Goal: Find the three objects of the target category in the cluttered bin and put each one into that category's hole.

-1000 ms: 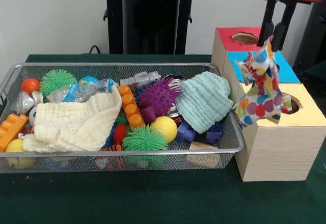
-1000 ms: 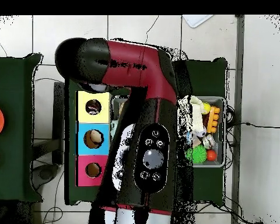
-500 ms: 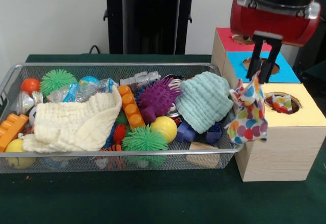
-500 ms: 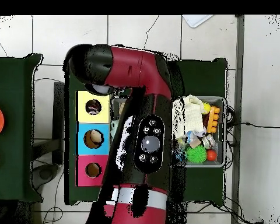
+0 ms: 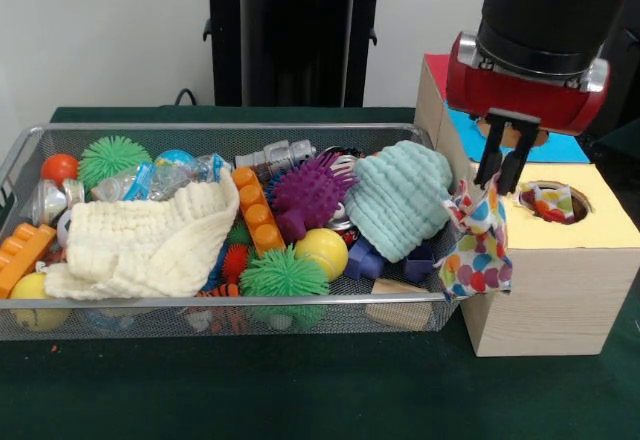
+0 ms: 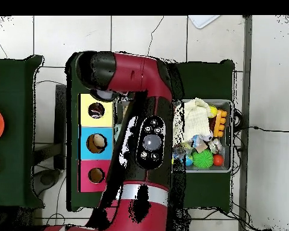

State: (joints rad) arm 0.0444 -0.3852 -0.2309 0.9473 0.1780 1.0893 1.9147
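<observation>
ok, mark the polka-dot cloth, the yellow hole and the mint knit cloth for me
polka-dot cloth (image 5: 478,250): front view, middle of the hanging fabric below the jaws.
yellow hole (image 5: 546,201): front view, the round opening in the box's yellow top.
mint knit cloth (image 5: 400,198): front view, centre of the folded knit at the bin's right end.

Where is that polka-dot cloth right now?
In the front view, the polka-dot cloth hangs from the gripper at the right, between the wire bin and wooden box.
</observation>
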